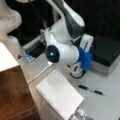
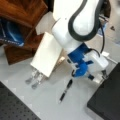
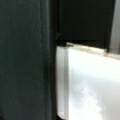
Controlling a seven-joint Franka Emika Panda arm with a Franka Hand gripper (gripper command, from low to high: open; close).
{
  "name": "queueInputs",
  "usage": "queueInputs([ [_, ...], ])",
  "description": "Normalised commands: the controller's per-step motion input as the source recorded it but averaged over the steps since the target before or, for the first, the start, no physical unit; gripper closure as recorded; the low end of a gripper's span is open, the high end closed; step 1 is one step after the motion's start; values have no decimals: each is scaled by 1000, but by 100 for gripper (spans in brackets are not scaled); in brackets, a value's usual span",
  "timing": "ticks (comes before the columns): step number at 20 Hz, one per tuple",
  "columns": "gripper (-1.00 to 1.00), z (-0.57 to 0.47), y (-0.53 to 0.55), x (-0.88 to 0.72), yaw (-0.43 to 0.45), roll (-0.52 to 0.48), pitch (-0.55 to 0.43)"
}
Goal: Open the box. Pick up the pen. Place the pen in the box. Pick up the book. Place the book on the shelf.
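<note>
Tool [image 2: 98,75] sits low at the near edge of the box [image 1: 107,53], blue wrist block just above it; its jaws are spread wide, and nothing shows held in them. In the wrist view only dark surfaces and a pale, cream-edged slab fill the frame, too close to name. Box lid is down, black top flat, so box not yet opened. Pen [image 1: 90,90] lies loose on the bench [image 1: 110,105], near the box and just beside the book [image 1: 60,96]. Book lies flat between box and shelf [image 1: 12,95], one end against the shelf side in a front view [image 2: 46,55].

Handling, judged: lid looks stiff and light, best taken at its front lip. Pen is slim, smooth, likely to roll; pinch mid-barrel. Book is wide and thin, may flex; take it at an overhanging edge near the spiral.
</note>
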Motion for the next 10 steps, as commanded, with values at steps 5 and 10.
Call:
queueInputs([
  [5, -100, -86, -46, 112, 52, 205, -31],
  [10, 100, -103, -31, 121, 33, 205, -46],
])
